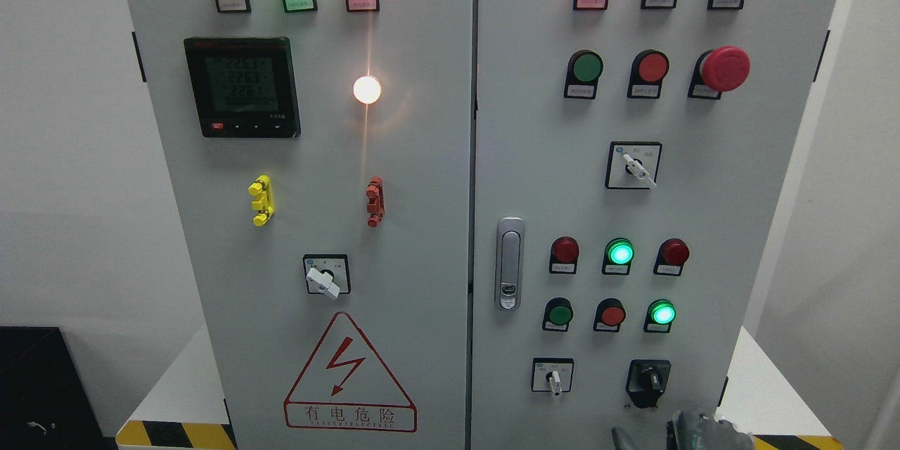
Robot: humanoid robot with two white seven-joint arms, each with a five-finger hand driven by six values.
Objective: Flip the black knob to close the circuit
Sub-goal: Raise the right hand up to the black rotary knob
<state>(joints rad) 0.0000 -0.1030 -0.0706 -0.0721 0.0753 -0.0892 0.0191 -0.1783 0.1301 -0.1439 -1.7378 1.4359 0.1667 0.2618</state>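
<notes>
Head view is showing a grey cabinet (394, 176) with two doors full of lamps and switches. Low on the right door, the black knob (648, 381) is sitting right of a white switch (553, 376) and below a lit green lamp (661, 313). Just under the knob, at the bottom edge, a hand (692, 429) is peeking in from the right side, apart from the knob; whether its fingers are open or curled, I cannot tell
</notes>
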